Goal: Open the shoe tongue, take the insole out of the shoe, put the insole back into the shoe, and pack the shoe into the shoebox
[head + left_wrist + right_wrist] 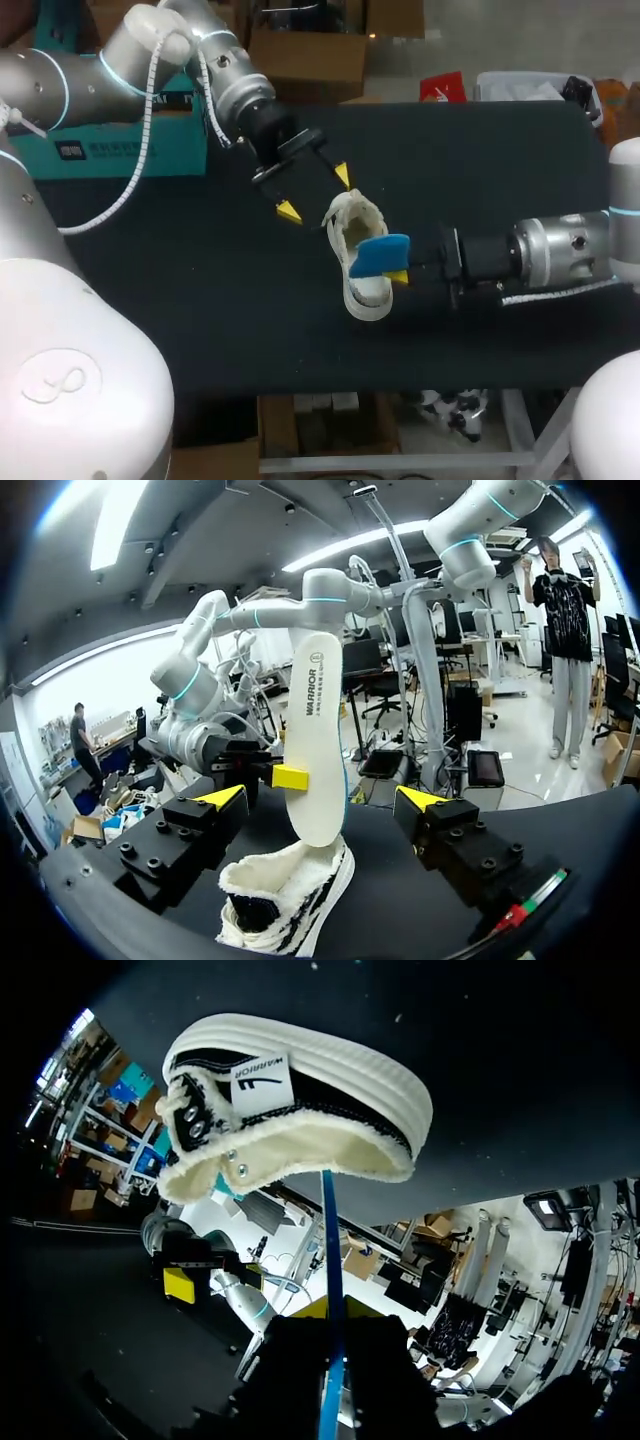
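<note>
Tabletop [200,300] in black cloth takes up most of the head view. A teal box, which I take to be the shoebox [110,150], sits at the far left corner behind my left arm. It is well apart from the shoe [365,292], so packing is not yet done.

The shoe rests near the middle of the cloth. Its fleece-lined mouth gapes, so the tongue step looks finished. The insole [380,255], blue underneath, is mostly out of it. The left wrist view shows it standing upright with its lower end at the shoe's mouth; I cannot tell whether it reaches inside. Nor can I judge whether this is the lift out or the return. Either way, seating the insole and boxing the shoe remain.

The right gripper [402,265] is clamped on the insole, its fingers closed against both faces. The left gripper [316,193] hovers just beside the shoe's toe end, fingers spread wide and holding nothing.
</note>
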Available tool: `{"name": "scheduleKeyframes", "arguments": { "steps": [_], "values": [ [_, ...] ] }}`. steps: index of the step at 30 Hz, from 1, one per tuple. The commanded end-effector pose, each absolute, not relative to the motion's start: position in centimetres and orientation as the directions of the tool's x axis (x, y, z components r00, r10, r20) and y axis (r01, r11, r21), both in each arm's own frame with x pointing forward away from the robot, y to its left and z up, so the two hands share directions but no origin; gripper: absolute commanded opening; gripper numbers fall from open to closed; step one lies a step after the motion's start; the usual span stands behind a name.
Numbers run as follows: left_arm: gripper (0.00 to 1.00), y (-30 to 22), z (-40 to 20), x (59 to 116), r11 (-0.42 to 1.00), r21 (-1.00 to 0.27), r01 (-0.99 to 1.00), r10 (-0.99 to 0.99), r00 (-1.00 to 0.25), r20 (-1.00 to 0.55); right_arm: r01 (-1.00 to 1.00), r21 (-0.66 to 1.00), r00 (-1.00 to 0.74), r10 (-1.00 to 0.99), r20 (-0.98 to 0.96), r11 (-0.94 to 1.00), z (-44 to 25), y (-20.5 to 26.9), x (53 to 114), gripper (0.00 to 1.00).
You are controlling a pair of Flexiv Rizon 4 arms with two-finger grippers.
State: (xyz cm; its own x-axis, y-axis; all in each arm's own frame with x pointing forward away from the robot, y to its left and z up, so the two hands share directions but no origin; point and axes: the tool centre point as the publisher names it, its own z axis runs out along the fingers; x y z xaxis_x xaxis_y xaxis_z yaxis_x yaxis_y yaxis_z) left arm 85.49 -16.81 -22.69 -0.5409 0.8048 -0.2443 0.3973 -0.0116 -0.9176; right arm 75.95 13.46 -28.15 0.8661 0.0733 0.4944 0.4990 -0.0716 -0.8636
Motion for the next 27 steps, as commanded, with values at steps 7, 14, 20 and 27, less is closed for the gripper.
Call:
{"name": "scheduleKeyframes", "arguments": {
  "steps": [7, 14, 20, 27],
  "values": [
    [1.0, -17.7, -23.3, 84.2, 0.024, -0.906, 0.422, 0.483, -0.799, -0.359, 0.507, -0.857, 0.862, 0.049, 0.505, -0.094, -28.2, 13.1, 76.5, 0.0],
    [1.0, -19.4, -26.0, 82.1, 0.083, -0.861, 0.502, 0.418, -0.802, -0.427, 0.514, -0.85, 0.857, 0.021, 0.515, -0.111, -28.4, 13.3, 76.9, 0.0],
    [1.0, -19.5, -26.9, 81.8, 0.079, -0.843, 0.531, 0.375, -0.8, -0.469, 0.528, -0.839, 0.845, -0.013, 0.534, -0.131, -28.5, 13.3, 77.3, 0.0],
    [1.0, -19.3, -27.5, 81.5, 0.068, -0.826, 0.559, 0.322, -0.796, -0.512, 0.534, -0.828, 0.833, -0.059, 0.55, -0.171, -28.7, 13.3, 77.7, 0.0]
  ]
}}
